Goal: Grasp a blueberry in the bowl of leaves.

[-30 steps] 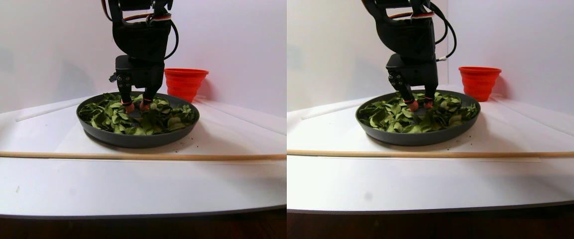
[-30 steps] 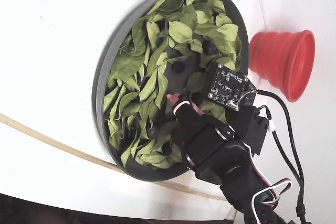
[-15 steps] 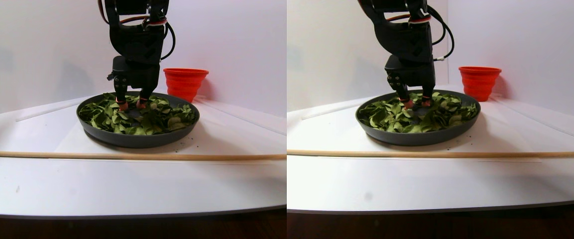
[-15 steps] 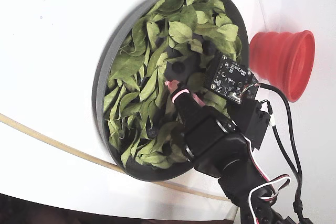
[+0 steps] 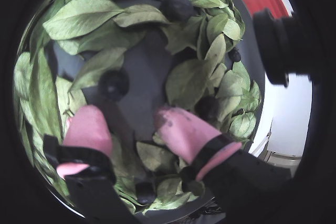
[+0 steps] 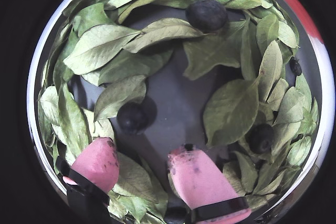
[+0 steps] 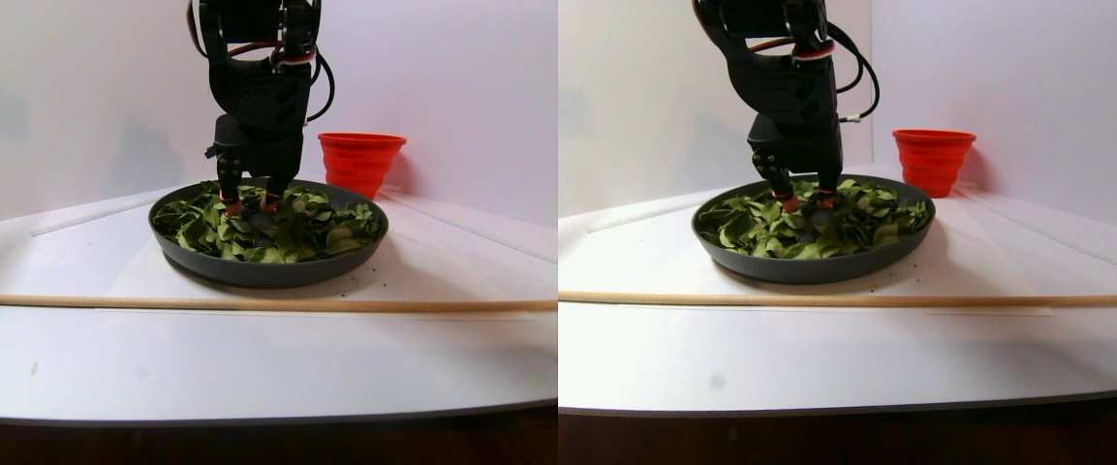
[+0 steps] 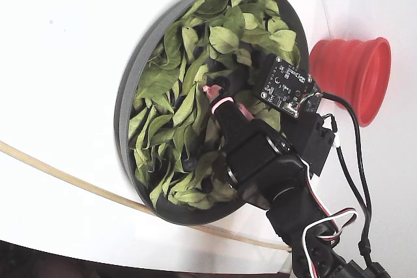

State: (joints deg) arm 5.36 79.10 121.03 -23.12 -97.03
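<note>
The dark-grey bowl [image 5: 142, 77] holds many green leaves [image 5: 79, 17] around a bare middle. My gripper [image 5: 127, 114] is open, with its pink fingertips [image 5: 89, 124] down among the leaves. A blueberry [image 5: 114, 84] lies on the bare floor just beyond the gap, nearer the left finger; it also shows in the other wrist view [image 6: 132, 117], ahead of my gripper [image 6: 140, 150]. Other blueberries lie at the far rim [image 6: 206, 14] and right of the right finger [image 6: 260, 137]. Nothing is between the jaws. The fixed view shows my gripper [image 8: 227, 101] inside the bowl [image 8: 130, 89].
A red ribbed cup [image 8: 352, 76] stands just outside the bowl, also seen in the stereo pair view [image 7: 359, 160]. A thin wooden stick [image 7: 229, 303] lies across the white table in front of the bowl [image 7: 267, 271]. A black camera module [image 5: 283, 45] sticks out at the right.
</note>
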